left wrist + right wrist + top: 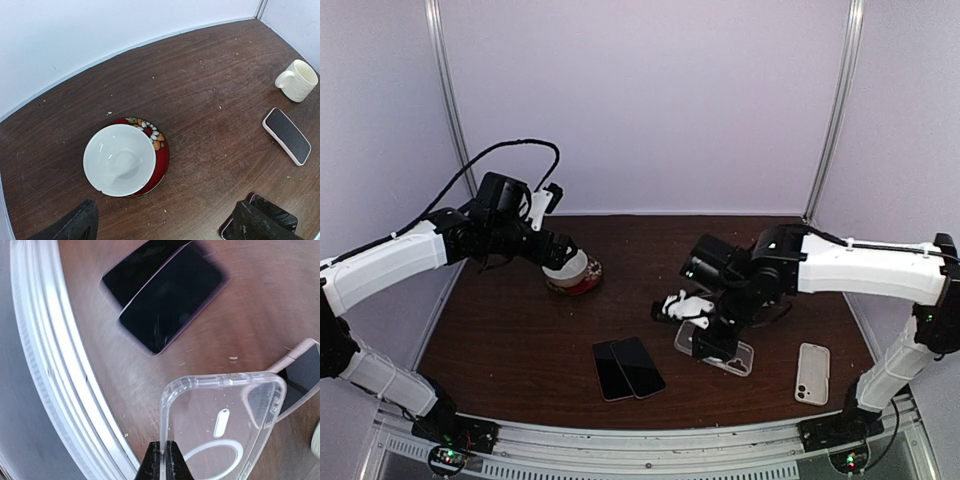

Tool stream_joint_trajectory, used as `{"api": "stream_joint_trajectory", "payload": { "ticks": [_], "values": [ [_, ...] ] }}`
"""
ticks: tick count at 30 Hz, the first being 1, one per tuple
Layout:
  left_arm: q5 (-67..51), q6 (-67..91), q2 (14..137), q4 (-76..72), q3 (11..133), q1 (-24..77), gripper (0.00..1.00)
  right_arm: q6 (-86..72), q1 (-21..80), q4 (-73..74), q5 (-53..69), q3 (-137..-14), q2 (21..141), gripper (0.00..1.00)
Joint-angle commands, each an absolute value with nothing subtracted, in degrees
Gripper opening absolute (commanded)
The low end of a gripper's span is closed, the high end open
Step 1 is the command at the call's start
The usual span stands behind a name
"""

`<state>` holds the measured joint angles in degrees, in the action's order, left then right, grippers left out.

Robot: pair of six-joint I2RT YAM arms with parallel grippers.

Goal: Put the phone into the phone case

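Note:
The clear phone case [225, 420] is held above the brown table right of centre, also seen in the top view as the phone case [740, 358]. My right gripper [164, 462] is shut on its left side wall, the thin rim pinched between both fingertips; from above the right gripper [713, 345] sits over the case's middle. Two dark phones [628, 368] lie side by side just left of the case, screens up, and show again as the phones [165, 300]. My left gripper [165, 230] hangs open and empty above a bowl at the back left.
A white bowl [120, 160] sits in a red flowered dish [582, 280]. A white mug [682, 306] lies just behind the case. Another phone in a white case [812, 373] lies at the right. The table's metal front rail [45, 365] runs close to the phones.

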<state>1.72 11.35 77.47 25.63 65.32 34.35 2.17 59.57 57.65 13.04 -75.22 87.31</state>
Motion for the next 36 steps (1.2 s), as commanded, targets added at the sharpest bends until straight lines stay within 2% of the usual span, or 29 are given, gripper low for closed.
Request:
{"api": "stream_joint_trajectory", "payload": {
  "ticks": [1,4,7,10,12,16,19,22,27,31,34,36],
  "values": [
    [2.3,11.4,75.5,24.0,64.7,34.0,0.98,27.2,65.5,68.9,12.4,-78.1,94.4,0.07],
    [2.5,11.3,75.5,24.0,64.7,34.0,0.97,36.4,69.5,70.7,10.9,-79.0,97.6,0.14],
    [2.4,11.3,75.4,23.8,64.7,34.0,0.97,39.9,71.6,69.1,5.3,-78.3,100.1,0.25],
    [2.6,11.2,75.5,23.9,64.6,33.9,0.98,33.5,71.7,68.4,0.5,-79.9,101.3,0.31],
    [2.7,11.1,75.5,23.9,64.6,33.9,0.98,22.5,71.7,66.9,0.9,-80.0,99.7,0.32],
    [2.6,11.1,75.5,23.8,64.5,33.9,0.98,-2.5,71.7,57.8,8.0,-70.4,93.1,0.29],
    [2.0,11.3,76.1,23.7,64.5,33.9,0.98,-20.5,71.7,47.8,10.9,-59.4,90.1,0.21],
    [1.4,11.5,76.6,23.9,64.6,33.9,0.97,-30.6,71.6,42.1,12.5,-53.4,89.9,0.15],
    [1.3,11.6,76.8,23.8,64.5,33.9,0.98,-37.6,71.3,38.8,10.0,-49.0,89.7,0.08],
    [1.7,11.6,77.2,24.1,64.7,33.9,0.97,-38.6,70.0,42.3,8.1,-49.5,93.2,0.05],
    [1.7,11.5,77.2,24.0,64.7,33.9,0.97,-39.1,67.5,46.9,1.6,-51.3,94.6,0.03],
    [1.9,11.4,77.2,23.9,64.6,33.9,0.98,-38.0,64.7,48.5,-4.2,-53.1,94.5,0.06]
  ]
}}
